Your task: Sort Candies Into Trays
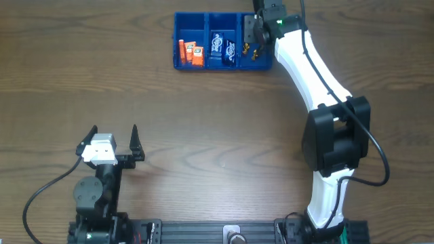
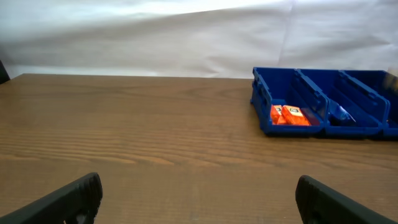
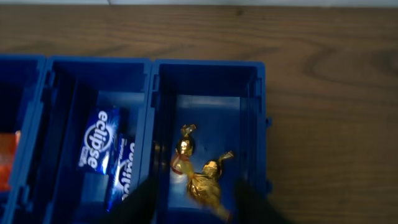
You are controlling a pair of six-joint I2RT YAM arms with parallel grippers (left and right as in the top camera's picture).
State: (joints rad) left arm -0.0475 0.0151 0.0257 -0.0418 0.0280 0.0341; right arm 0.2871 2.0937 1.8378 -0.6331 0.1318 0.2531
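Note:
A blue three-compartment tray (image 1: 224, 67) stands at the table's far edge. Its left bin holds orange candies (image 1: 190, 53), the middle bin blue wrapped packs (image 1: 222, 47), the right bin gold foil candies (image 1: 248, 49). My right gripper (image 1: 256, 30) hangs over the right bin, open. In the right wrist view the gold candies (image 3: 205, 177) lie on the bin floor between and below the fingertips (image 3: 140, 199), beside the blue packs (image 3: 99, 146). My left gripper (image 1: 112, 139) is open over bare wood near its base, far from the tray (image 2: 323, 130).
A brown wooden table (image 1: 217, 135) stretches between the tray and the arm bases. A white backdrop (image 2: 155, 37) rises behind the table's far edge. The right arm's white links (image 1: 312, 68) slant across the upper right.

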